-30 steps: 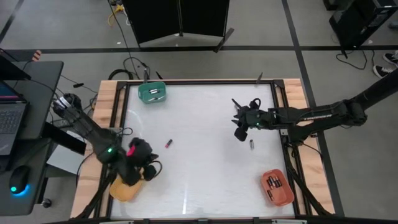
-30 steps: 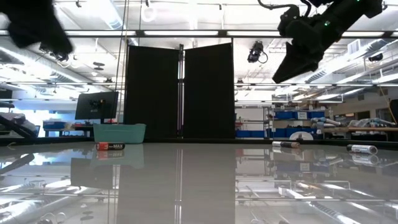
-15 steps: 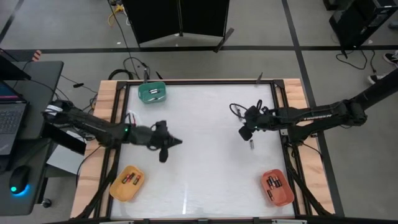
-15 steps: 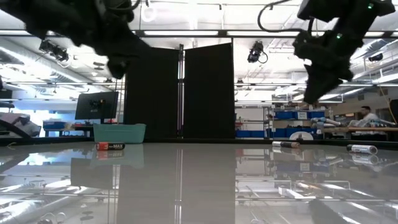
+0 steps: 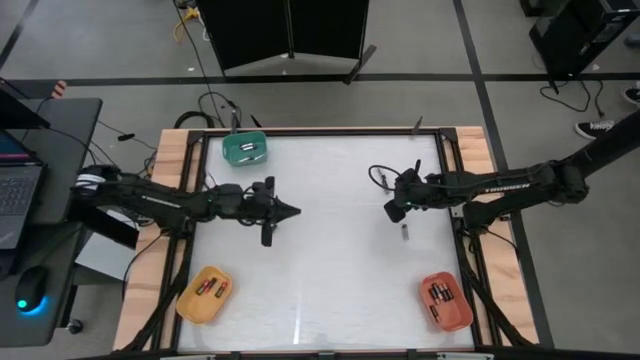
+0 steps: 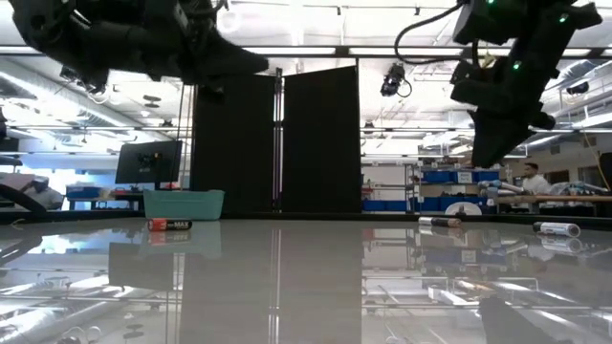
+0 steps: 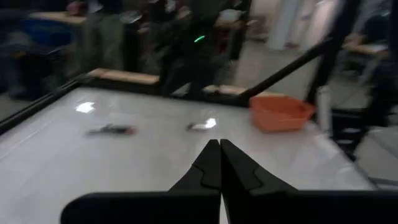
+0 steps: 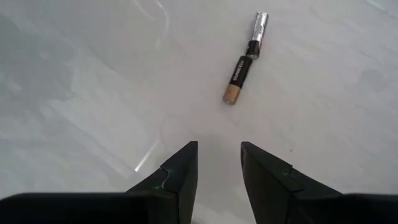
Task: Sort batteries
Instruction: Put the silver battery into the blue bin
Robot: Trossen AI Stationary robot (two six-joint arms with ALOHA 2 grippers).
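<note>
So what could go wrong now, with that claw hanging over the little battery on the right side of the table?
The right gripper is open, but the battery lies ahead of its fingers, not between them; a straight drop would likely miss. The battery is a round cylinder on a glossy table, so a nudge from one finger might roll it away. The left gripper is shut above the table's middle, with another loose battery nearby that it could knock.

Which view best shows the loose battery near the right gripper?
The right wrist view: the battery lies large and unobstructed, ahead of the open right gripper. The high view shows only a tiny speck; the low view shows it side-on; the left wrist view, a blur.
</note>
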